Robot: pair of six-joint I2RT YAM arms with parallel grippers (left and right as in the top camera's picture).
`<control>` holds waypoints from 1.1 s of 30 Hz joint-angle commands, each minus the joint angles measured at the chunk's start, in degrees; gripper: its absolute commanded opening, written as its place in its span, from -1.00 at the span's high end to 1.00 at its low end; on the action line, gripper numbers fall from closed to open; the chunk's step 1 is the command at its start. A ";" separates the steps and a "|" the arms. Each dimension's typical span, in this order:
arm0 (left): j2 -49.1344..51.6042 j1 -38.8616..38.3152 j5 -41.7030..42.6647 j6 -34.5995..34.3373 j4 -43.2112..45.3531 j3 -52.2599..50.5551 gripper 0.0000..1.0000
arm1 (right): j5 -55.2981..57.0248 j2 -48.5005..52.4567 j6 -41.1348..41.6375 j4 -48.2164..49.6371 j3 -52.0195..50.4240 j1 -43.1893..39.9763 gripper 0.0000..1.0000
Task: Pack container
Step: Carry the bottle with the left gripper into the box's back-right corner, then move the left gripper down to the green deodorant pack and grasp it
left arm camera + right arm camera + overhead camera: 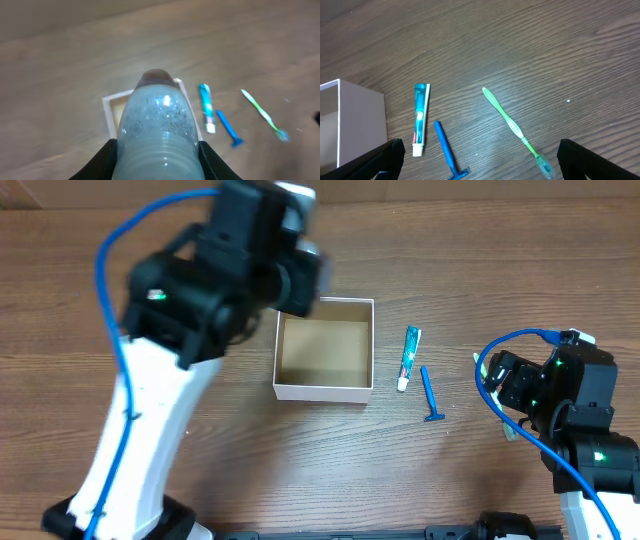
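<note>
The container point(324, 390), a square white box with a brown inside, sits mid-table; it also shows in the left wrist view point(113, 107) and at the left edge of the right wrist view point(360, 107). My left gripper point(157, 160) is shut on a clear spray bottle point(157, 125) and holds it above the container's left part. A toothpaste tube point(409, 357), a blue razor point(430, 393) and a green toothbrush point(512, 127) lie right of the container. My right gripper point(477, 162) is open and empty, high above the razor and toothbrush.
The wooden table point(480, 260) stretches around the items. The left arm's white forearm reaches in from the front left, and the right arm's wrist and gripper are at the right with a blue cable looped over them.
</note>
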 commanded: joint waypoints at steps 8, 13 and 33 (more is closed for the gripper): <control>24.35 -3.72 4.50 -9.33 5.90 -0.07 0.92 | -0.74 -0.63 0.33 0.09 1.68 -0.24 -1.00; 32.48 -3.74 6.21 -9.40 10.62 -0.07 0.92 | -0.90 -0.63 0.33 0.04 1.68 -0.24 -1.00; 5.20 -2.03 -16.00 -11.56 -6.05 0.33 -1.00 | -0.90 -0.61 0.31 -0.02 1.68 -0.24 -1.00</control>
